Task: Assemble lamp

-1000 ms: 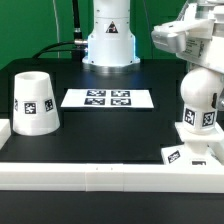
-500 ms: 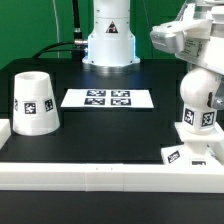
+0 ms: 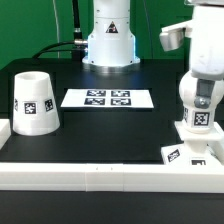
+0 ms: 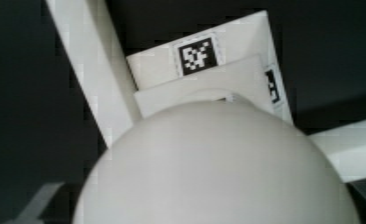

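Note:
The rounded bulb piece stands upright on the flat square base at the exterior view's right, near the front rim. My gripper comes down from above and is shut on the bulb's upper part. In the wrist view the bulb fills the near field, and the base with its tags shows beyond it. The fingers show in part at the bottom corners there. The tapered shade stands alone, mouth down, at the exterior view's left.
The marker board lies flat at the middle back of the black table. A white rim runs along the front edge and shows in the wrist view. The arm's pedestal stands behind the board.
My hand has turned above the bulb. The bulb's tag has shifted slightly with it. The shade and the base have not moved.

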Motion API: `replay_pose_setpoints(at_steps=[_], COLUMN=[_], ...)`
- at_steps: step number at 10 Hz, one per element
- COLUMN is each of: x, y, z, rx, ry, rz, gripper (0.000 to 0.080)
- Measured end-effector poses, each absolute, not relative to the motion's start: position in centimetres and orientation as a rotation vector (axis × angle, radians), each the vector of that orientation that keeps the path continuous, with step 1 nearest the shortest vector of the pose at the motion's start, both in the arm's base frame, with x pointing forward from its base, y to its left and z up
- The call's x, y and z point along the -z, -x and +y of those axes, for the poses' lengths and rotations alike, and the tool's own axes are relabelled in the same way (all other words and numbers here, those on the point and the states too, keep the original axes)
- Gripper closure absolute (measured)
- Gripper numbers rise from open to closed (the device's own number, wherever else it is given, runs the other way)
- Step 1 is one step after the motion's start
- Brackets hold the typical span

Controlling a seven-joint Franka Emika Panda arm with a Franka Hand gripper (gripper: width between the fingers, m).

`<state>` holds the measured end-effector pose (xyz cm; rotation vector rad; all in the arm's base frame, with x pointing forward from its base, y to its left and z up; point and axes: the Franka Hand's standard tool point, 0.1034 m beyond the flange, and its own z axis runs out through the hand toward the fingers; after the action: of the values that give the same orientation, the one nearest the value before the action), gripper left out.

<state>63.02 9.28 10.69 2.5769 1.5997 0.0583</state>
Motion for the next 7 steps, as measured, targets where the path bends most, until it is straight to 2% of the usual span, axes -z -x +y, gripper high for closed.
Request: replay_pose_setpoints(at_steps=[7], x=[-10.68], y=[-63.05], z=[9.21], rx=[-0.101], ry=[-2.921], rz=[0.921], gripper=[0.0223])
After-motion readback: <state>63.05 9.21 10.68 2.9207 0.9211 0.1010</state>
